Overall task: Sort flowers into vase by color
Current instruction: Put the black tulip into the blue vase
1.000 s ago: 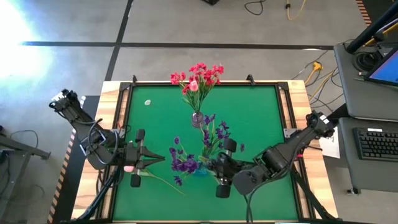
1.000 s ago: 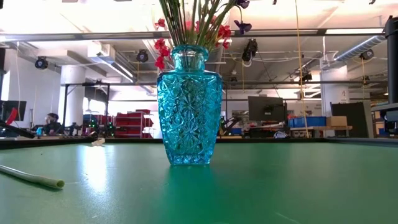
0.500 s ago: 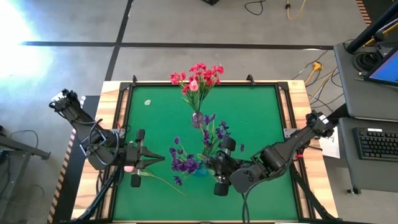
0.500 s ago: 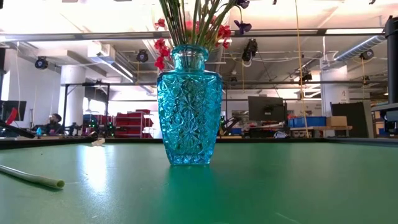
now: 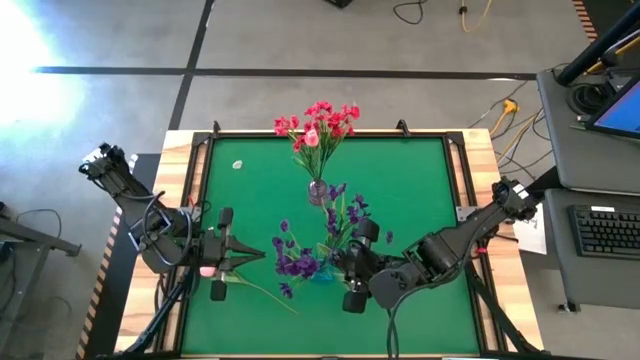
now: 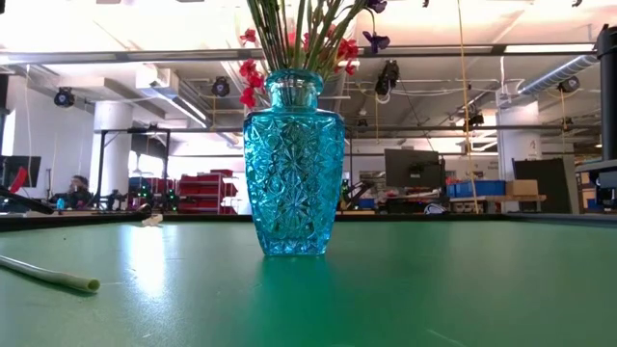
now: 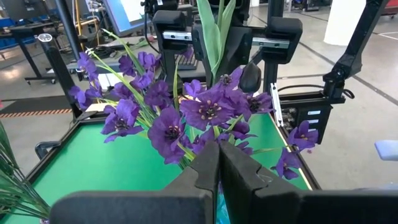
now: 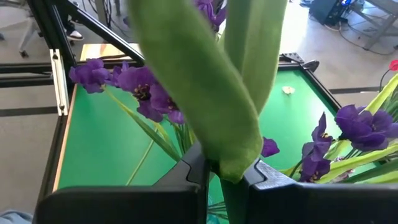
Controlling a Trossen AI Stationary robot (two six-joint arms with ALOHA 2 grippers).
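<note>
A blue cut-glass vase (image 6: 294, 164) stands upright on the green table, mostly hidden under purple sprays (image 5: 297, 264) in the high view. Red blooms (image 5: 318, 122) rise from a small vase (image 5: 318, 190) farther back. My right gripper (image 5: 336, 266) sits at the blue vase's right and is shut on a flower's green leaves (image 8: 214, 87). My left gripper (image 5: 262, 256), shut, points right at the purple blooms (image 7: 186, 118). A pale pink bud (image 5: 207, 268) lies under the left gripper, and a loose stem (image 6: 48, 273) lies flat on the table. My right gripper pinches the base of the broad green leaves (image 8: 231, 169) between its two fingers. The leaves rise upright from the hold, clear of the table; the stem below is hidden by the fingers. My left gripper's shut fingertips (image 7: 205, 168) sit close to the purple stems; I cannot tell whether they touch.
A small white scrap (image 5: 237, 165) lies near the far left corner of the green mat. Wooden rails (image 5: 180, 200) border the table. A desk with a keyboard (image 5: 605, 230) stands off the right side. People sit far back in the room.
My right gripper has crept a little toward the table's left, closer to the blue vase, still shut on the leaves.
</note>
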